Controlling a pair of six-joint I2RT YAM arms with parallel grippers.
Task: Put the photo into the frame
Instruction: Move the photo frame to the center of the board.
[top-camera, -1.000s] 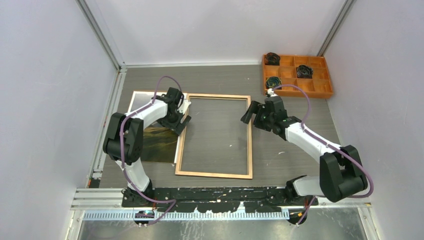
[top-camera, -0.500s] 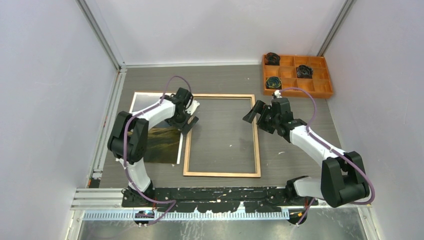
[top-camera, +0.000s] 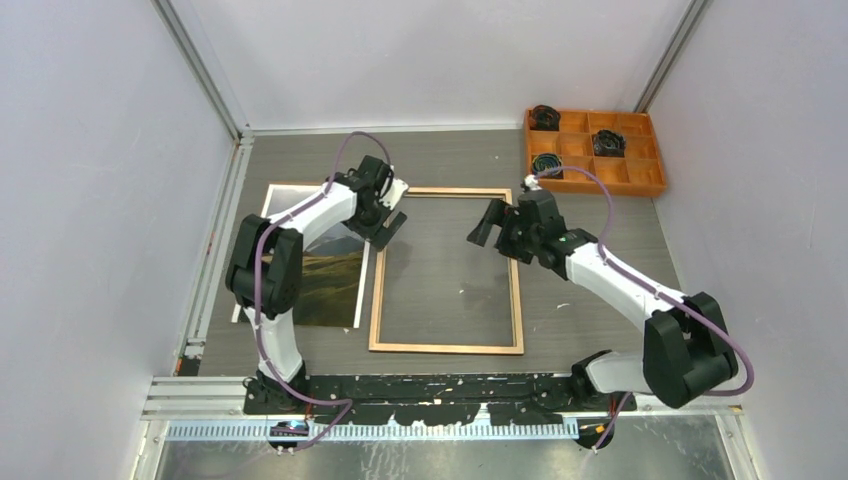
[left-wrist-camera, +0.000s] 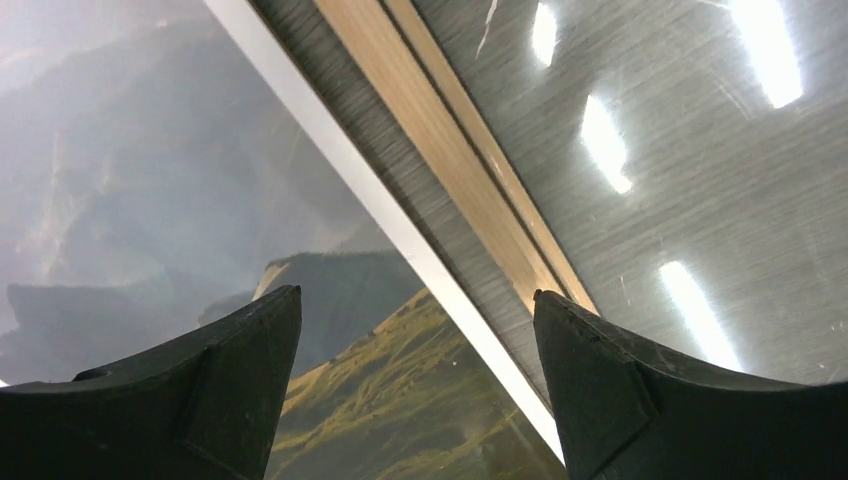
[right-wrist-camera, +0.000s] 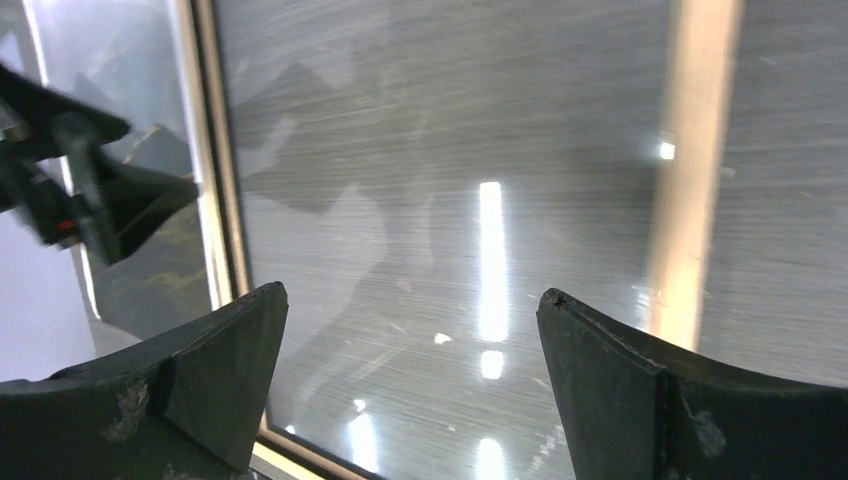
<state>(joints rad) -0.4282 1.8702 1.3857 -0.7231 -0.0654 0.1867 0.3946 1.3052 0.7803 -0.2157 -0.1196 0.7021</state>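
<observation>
The frame (top-camera: 446, 348) is lying flat in the middle of the tabletop (top-camera: 450, 160); the photo (top-camera: 320, 285) is lying just beside it, toward the tabletop's left edge; the left jaws are hanging open above the frame's left rail; the right jaws are hanging open, empty, above its far right corner.

No text, label, brand, number or sign can be read in any of the views. The photo (top-camera: 322, 290) shows only its landscape print. The frame (top-camera: 445, 347) and the orange tray (top-camera: 600, 187) at the far right of the table show no legible marking. Any marking on the arms is too small to make out.
</observation>
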